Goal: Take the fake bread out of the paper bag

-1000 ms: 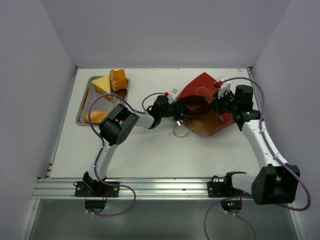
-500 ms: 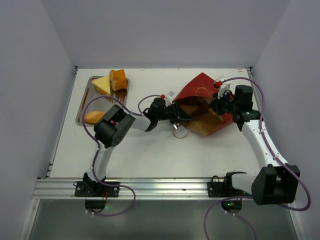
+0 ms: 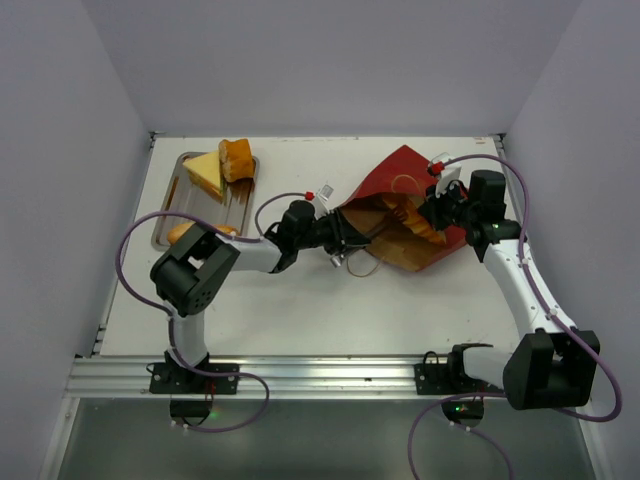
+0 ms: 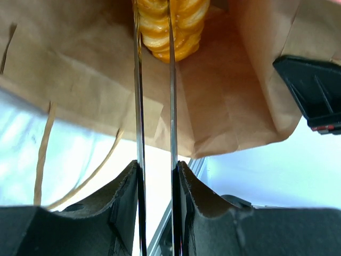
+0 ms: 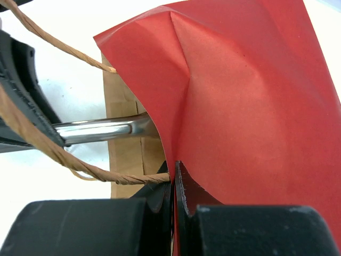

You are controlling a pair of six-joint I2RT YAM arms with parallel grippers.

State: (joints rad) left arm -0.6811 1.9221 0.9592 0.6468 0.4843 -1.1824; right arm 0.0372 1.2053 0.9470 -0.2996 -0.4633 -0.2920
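Observation:
The red paper bag (image 3: 400,175) lies on its side at the right of the table, its brown inside (image 4: 224,106) facing left. My left gripper (image 3: 335,232) (image 4: 155,168) is shut on thin metal tongs (image 4: 137,106), whose blades reach into the bag's mouth and pinch a golden ridged fake bread (image 4: 170,26). The bread shows orange just inside the mouth in the top view (image 3: 400,212). My right gripper (image 3: 437,212) (image 5: 173,170) is shut on the bag's red rim (image 5: 240,106), beside a string handle (image 5: 80,162). The tongs' steel end (image 5: 96,130) shows there.
A shallow steel tray (image 3: 165,215) at the back left holds a yellow wedge (image 3: 205,172), a brown bun (image 3: 237,158) and an orange piece (image 3: 185,232). A loose string handle (image 3: 358,265) lies on the table before the bag. Walls close in on both sides.
My left arm has drawn back to the left with the tongs, and the bread has come nearer the bag's mouth. The right gripper has kept its hold on the rim.

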